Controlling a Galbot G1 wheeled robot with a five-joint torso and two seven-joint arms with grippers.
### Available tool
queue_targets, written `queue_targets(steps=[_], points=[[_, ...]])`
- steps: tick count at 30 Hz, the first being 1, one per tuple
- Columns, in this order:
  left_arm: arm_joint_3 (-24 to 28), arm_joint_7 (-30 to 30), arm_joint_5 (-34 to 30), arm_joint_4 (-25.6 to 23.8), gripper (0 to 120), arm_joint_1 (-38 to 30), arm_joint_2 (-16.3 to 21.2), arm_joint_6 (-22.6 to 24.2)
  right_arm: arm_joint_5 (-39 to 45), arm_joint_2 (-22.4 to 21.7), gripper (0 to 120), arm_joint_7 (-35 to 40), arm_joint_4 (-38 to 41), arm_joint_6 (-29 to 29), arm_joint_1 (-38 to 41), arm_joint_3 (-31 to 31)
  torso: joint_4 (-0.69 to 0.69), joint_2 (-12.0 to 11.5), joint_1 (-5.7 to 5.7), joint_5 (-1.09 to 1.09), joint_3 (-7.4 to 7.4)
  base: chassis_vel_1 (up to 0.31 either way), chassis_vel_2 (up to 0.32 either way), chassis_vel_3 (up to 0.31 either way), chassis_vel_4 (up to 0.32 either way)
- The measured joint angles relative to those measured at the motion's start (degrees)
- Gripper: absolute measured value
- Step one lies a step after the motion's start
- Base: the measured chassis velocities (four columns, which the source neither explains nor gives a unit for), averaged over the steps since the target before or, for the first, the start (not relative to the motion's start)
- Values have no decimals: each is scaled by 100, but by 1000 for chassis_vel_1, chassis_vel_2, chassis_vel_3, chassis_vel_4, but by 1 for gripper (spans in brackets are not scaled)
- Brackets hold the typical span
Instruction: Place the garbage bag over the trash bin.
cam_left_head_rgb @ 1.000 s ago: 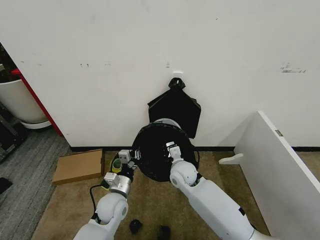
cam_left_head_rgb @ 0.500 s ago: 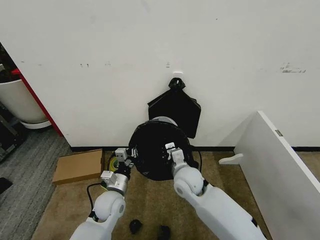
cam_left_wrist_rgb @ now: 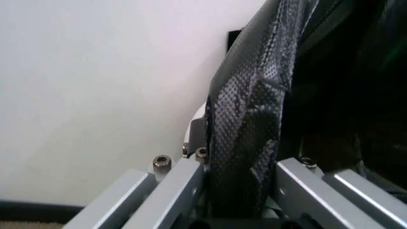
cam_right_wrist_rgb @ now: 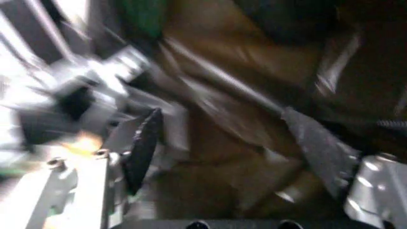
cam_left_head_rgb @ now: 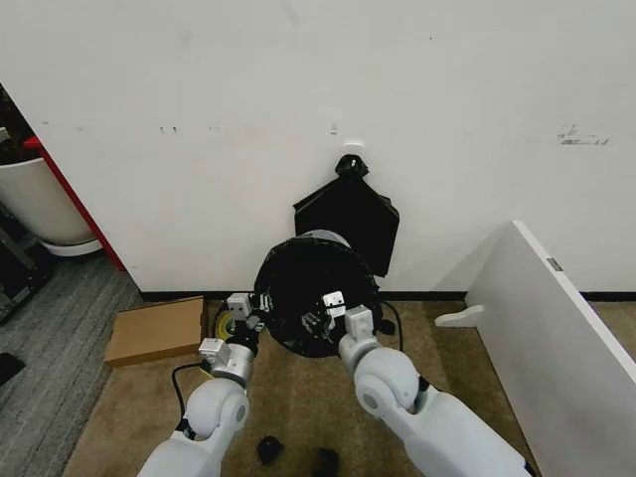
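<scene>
now left claw [cam_left_head_rgb: 260, 316] pinches garbage bag [cam_left_head_rgb: 316, 295].

Garbage bag [cam_left_head_rgb: 316, 283]: thin black plastic, embossed texture. Left gripper [cam_left_wrist_rgb: 239, 191] fingers [cam_left_wrist_rgb: 171, 191]: brushed metal. Carpet [cam_left_head_rgb: 298, 397]: rough brown pile. Box [cam_left_head_rgb: 156, 329]: matt cardboard.

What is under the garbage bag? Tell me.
Under the garbage bag a sliver of the trash bin's pale rim shows at the far side, by the wall. The rest of the bin is covered. The left tool grips a fold of the bag.
</scene>
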Motion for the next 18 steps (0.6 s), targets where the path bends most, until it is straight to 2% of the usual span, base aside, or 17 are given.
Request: queue_targets(steps=[2,4,7,9,10,12,14,16,18], points=[[-26,-120,-272,49,0,-71,-11,197,-129,-147,87,-299,482,440,-363,183,0,0,0,0,0,0,0,0,0],[-34,-216,-347,78,0,-97,-12,337,-202,-202,90,-402,660,630,-507,260,-1,0,0,0,0,0,0,0,0],[-76,-565,-650,119,0,-156,-10,946,-681,-365,98,-743,1081,1520,-990,521,-1,0,0,-1,0,0,0,0,0],[-109,-741,-943,75,0,-169,-13,1346,-1122,-401,100,-905,1190,2366,-1294,699,0,0,0,-1,0,0,0,0,0],[-135,-897,-1164,-7,0,-164,-13,1695,-1535,-399,100,-932,1254,2934,-1548,824,-1,0,0,0,0,0,0,0,0],[-140,-943,-1226,-25,0,-160,-13,1777,-1678,-391,100,-903,1279,3079,-1635,857,-1,0,0,1,0,0,0,0,0],[-184,-1222,-1626,-123,0,-144,-16,2153,-2305,-361,100,-417,1410,3311,-1984,911,0,0,0,0,0,0,0,0,0],[-218,-1362,-1874,-178,0,-140,-26,2292,-2584,-356,100,26,1482,3216,-2161,892,-1,0,0,0,-1,0,0,0,0],[-381,-1742,-2638,-329,0,-178,-97,2812,-2646,-383,100,810,1501,2830,-2415,719,0,0,0,-1,0,0,0,0,0]])
